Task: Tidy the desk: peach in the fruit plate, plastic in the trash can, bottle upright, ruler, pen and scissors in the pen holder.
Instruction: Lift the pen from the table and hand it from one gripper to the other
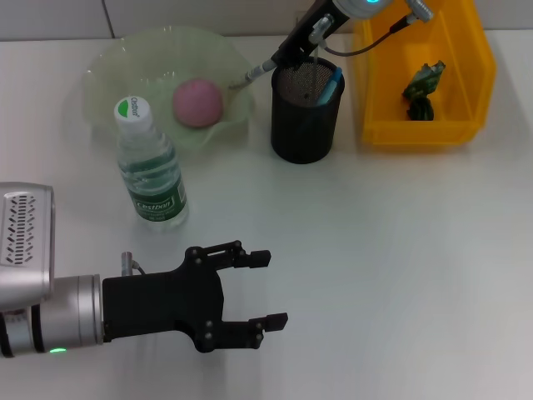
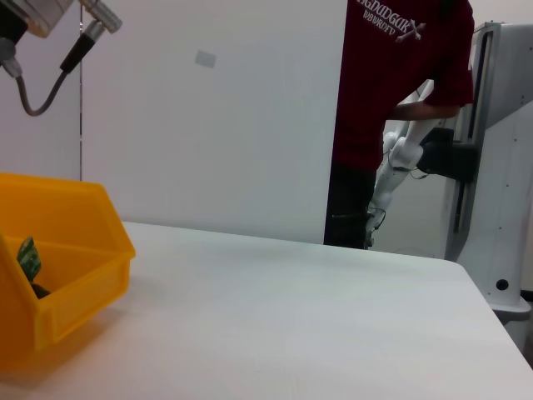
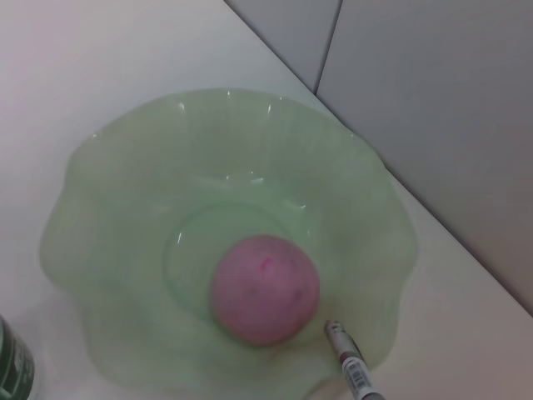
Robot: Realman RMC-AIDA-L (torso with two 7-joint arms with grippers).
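The pink peach (image 1: 198,102) (image 3: 265,287) lies in the green glass fruit plate (image 1: 125,67) (image 3: 125,192) at the back left. The bottle (image 1: 150,167) stands upright in front of the plate. My right gripper (image 1: 293,43) hangs over the rim of the black mesh pen holder (image 1: 306,117), shut on the pen (image 1: 254,75) (image 3: 351,365), which slants toward the plate. A blue item (image 1: 333,83) stands inside the holder; I cannot make out ruler or scissors. Green plastic (image 1: 423,87) (image 2: 29,258) lies in the yellow trash can (image 1: 466,75) (image 2: 67,275). My left gripper (image 1: 268,289) rests open near the front, holding nothing.
White tabletop (image 1: 400,250) stretches between the left gripper and the yellow bin. In the left wrist view a person in a red shirt (image 2: 400,83) stands beyond the table's far edge, beside a grey equipment frame (image 2: 491,167).
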